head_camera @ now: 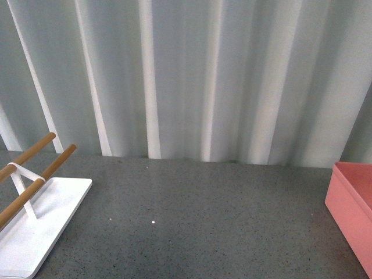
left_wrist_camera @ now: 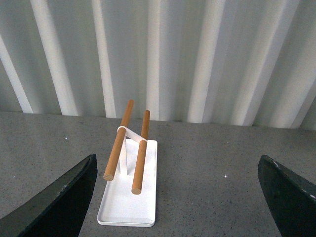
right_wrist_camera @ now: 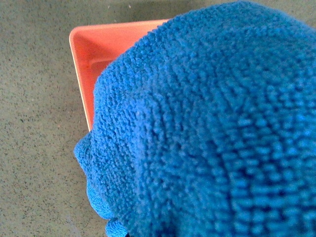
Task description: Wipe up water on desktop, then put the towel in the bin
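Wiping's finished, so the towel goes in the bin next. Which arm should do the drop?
Right. The towel fills its wrist view with the bin just beneath, so that arm seems to be holding it. The left pincer is open, empty, and faces the white rack on the opposite side of the desktop.
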Robot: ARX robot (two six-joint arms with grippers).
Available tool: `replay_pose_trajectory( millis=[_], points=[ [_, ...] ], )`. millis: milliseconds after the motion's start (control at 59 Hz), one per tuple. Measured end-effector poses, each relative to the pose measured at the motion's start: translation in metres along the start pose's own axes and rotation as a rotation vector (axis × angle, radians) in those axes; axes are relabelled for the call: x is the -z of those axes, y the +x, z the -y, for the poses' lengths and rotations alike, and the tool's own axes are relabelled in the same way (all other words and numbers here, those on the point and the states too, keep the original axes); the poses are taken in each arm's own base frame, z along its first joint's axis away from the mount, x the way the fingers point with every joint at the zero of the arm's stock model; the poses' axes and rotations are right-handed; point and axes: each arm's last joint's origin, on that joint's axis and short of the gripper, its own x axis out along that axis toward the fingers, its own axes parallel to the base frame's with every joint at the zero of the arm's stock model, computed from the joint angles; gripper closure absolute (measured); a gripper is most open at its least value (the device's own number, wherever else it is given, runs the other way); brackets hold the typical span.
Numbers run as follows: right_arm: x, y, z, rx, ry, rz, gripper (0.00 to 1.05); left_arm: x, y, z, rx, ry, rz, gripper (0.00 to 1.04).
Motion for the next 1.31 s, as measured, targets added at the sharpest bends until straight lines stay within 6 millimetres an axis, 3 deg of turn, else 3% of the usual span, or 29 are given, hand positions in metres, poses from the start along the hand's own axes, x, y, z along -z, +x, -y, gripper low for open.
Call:
replay_pose_trajectory(
  millis=[627,1186,1305],
  points=[
    [0.031,0.047,0.023,0.023,0.097,-0.138,1.0,0.0,0.0,0.0,0.0,0.0,0.0,0.07],
    [0.032,0.05,0.027,0.016,0.119,-0.148,0.07,0.0,0.0,0.0,0.0,0.0,0.0,0.07],
    [0.032,0.05,0.027,0.017,0.12,-0.148,0.08,0.0,0.0,0.0,0.0,0.0,0.0,0.07]
  ],
)
